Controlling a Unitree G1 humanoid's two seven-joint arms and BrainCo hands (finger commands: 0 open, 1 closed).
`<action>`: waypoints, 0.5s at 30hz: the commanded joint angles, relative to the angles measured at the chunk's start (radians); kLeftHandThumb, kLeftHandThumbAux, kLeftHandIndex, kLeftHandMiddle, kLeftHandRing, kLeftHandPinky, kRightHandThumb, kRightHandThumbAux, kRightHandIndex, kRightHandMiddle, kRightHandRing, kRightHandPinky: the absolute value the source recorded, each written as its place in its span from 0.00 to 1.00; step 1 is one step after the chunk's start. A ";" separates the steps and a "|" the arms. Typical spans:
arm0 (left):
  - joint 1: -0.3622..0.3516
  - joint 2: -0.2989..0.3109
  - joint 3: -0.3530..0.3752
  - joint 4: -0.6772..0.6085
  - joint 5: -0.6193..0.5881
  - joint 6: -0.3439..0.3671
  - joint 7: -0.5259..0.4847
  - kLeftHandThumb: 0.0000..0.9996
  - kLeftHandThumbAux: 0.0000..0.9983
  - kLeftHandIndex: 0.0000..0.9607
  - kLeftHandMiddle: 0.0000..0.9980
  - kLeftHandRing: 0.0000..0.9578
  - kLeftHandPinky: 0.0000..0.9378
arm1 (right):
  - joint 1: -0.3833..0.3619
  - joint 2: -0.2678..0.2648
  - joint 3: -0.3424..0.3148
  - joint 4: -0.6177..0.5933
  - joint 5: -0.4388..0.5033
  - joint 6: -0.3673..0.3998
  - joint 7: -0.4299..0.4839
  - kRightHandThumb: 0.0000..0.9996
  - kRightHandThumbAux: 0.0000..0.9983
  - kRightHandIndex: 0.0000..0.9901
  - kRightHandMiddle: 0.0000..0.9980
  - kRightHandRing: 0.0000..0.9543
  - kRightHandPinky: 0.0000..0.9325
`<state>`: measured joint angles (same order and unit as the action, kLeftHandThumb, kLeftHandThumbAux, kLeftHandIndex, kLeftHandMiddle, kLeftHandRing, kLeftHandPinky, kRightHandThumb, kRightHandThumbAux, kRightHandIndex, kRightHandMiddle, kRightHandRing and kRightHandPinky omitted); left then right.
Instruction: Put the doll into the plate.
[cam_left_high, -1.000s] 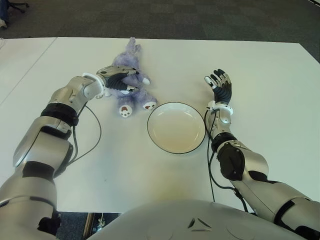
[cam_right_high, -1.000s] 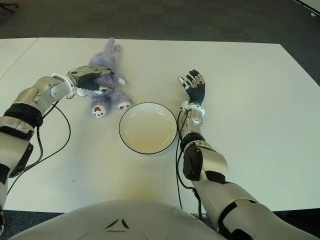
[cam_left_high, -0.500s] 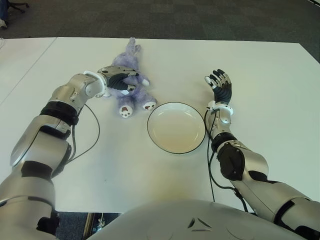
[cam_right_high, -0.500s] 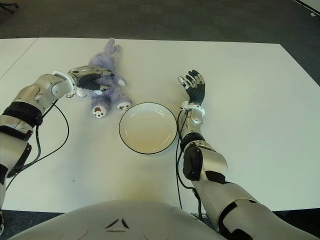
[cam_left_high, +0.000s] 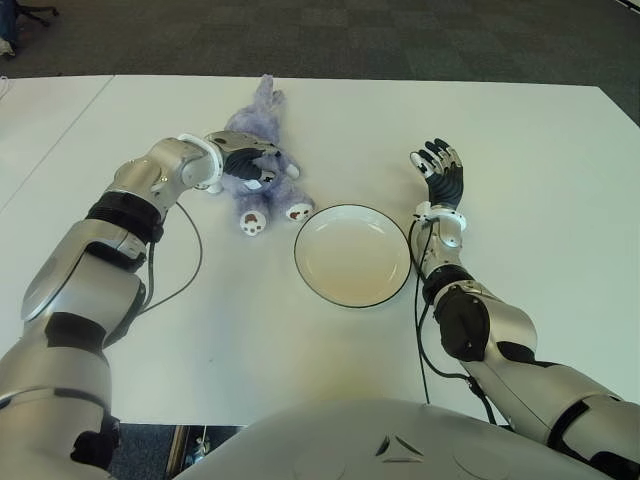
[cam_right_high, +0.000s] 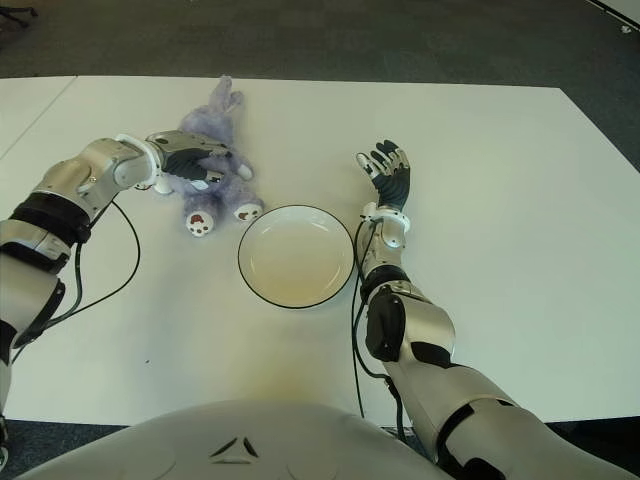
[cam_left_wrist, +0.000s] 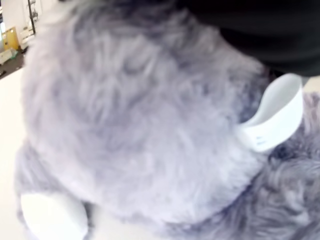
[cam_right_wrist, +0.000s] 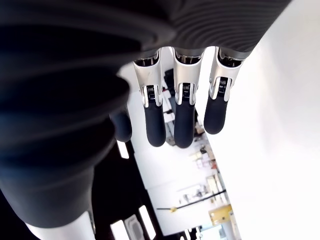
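Observation:
A fluffy purple doll with white feet lies on the white table, left of the plate and a little farther back. My left hand is on its body with the fingers open over the fur. The left wrist view is filled with the doll's fur and a white tag. The white plate with a dark rim holds nothing. My right hand stands just right of the plate, raised, with partly curled fingers holding nothing.
A black cable from my left arm loops over the table left of the plate. Beyond the table's far edge is dark carpet. A seam to a second table runs at the far left.
My left hand has slid to the right, farther onto the doll's body, and its fingers are still open. The doll, plate and right hand have stayed in place.

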<state>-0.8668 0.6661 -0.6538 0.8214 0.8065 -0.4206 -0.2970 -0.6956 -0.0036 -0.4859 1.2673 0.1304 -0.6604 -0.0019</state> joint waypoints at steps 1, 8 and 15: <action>0.131 -0.066 -0.169 0.049 0.194 0.042 0.070 0.49 0.16 0.00 0.00 0.00 0.00 | 0.148 0.017 -0.016 0.083 0.036 0.231 -0.014 0.05 0.87 0.25 0.27 0.27 0.26; 0.118 -0.123 -0.227 0.112 0.280 0.099 0.264 0.51 0.17 0.00 0.00 0.00 0.00 | 0.150 0.015 -0.014 0.082 0.035 0.229 -0.016 0.04 0.87 0.24 0.27 0.27 0.25; 0.090 -0.147 -0.234 0.130 0.248 0.053 0.223 0.50 0.17 0.00 0.00 0.00 0.00 | 0.153 0.014 -0.016 0.081 0.038 0.225 -0.010 0.03 0.87 0.24 0.27 0.27 0.25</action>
<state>-0.8820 0.5760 -0.8014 0.8759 1.0055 -0.3114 -0.0043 -0.6907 -0.0086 -0.4856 1.2667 0.1304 -0.6604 -0.0021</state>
